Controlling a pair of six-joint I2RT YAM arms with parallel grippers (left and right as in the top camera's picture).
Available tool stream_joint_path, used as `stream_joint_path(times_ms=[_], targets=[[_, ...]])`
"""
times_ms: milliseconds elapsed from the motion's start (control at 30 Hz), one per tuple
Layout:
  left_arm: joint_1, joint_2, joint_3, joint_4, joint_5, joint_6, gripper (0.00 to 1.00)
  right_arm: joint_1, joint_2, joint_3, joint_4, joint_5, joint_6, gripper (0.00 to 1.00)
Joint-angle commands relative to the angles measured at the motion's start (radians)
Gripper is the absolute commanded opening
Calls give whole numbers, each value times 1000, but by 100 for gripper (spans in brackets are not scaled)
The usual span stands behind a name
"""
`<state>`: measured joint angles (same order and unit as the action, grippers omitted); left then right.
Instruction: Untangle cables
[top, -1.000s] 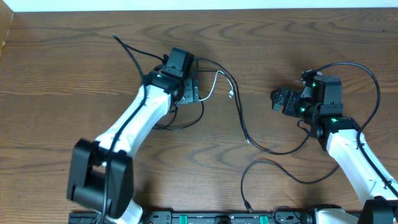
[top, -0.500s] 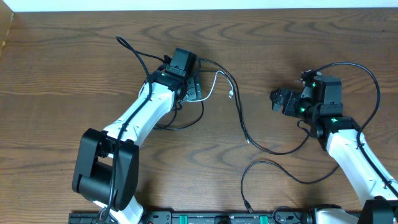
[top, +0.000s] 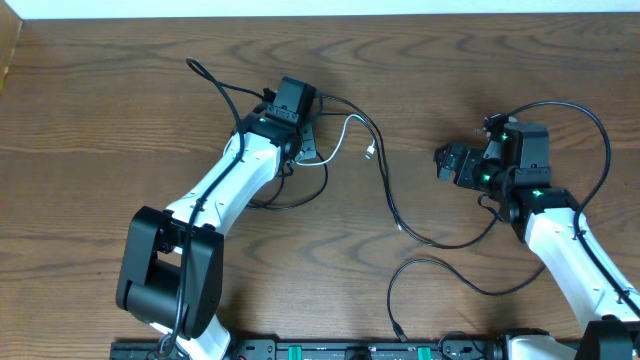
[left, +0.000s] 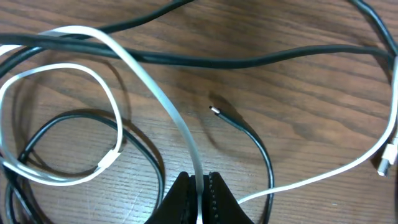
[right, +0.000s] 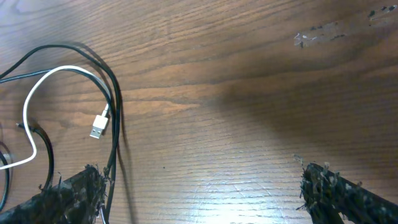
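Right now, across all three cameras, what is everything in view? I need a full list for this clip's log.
Thin white cable with a silver plug: one, white, left of table centre, looped among the black cords.
Thin black cords: at least two, black, from the left arm across to the right arm; exact count unclear.
Brown wooden table: one, under everything.
Left gripper: one, black, shut on the white cable.
Right gripper: one, black, open, holding nothing.

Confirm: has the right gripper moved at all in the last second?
No. The right gripper holds the same spot in the overhead view, equally far from the table at its far edge in all three frames.
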<state>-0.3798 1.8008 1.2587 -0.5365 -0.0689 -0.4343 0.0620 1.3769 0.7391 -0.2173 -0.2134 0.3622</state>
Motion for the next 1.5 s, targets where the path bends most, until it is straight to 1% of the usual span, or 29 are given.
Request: stream_joint_path(times_ms=[0,67,100,200,367,433,567,767,867,933,1200,1267,1367,1467], targets=[[3,10,19,13,92,-2,8,-2,-2,-2,-5,-7,-4,99],[3,6,20,24,188,4,8,-2,-2,-2,-8,-7,-4,99],[4,-4,20,53,356,64,8,-2,-2,-2,-10,-7,-4,99],[4,-36,23,92,592,180,8,-2,-2,-2,-11,-7,-4,99],[4,-148,23,112,859,423,7,-2,-2,-2,-12,-32,-5,99],[4,-204,23,112,937,488,7,-2,-2,-2,-10,-53,-6,99],[4,-330,23,116,958,532,8,-2,-2,-2,-7,-87,-52,99],[4,-499,23,161,940,532,8,-2,-2,-2,-6,-115,-58,99],[4,-568,23,188,938,547,7,-2,-2,-2,14,-187,-64,99],[4,-606,23,200,921,557,8,-2,-2,-2,49,-285,-89,99],[4,-696,23,206,898,557,8,-1,-2,-2,205,-621,-102,99],[4,-708,23,210,898,557,7,0,-2,-2,230,-692,-132,99],[4,-719,23,240,898,557,8,9,-2,-2,245,-741,-171,99],[4,-724,23,280,898,553,8,27,-2,-2,259,-740,-177,99]])
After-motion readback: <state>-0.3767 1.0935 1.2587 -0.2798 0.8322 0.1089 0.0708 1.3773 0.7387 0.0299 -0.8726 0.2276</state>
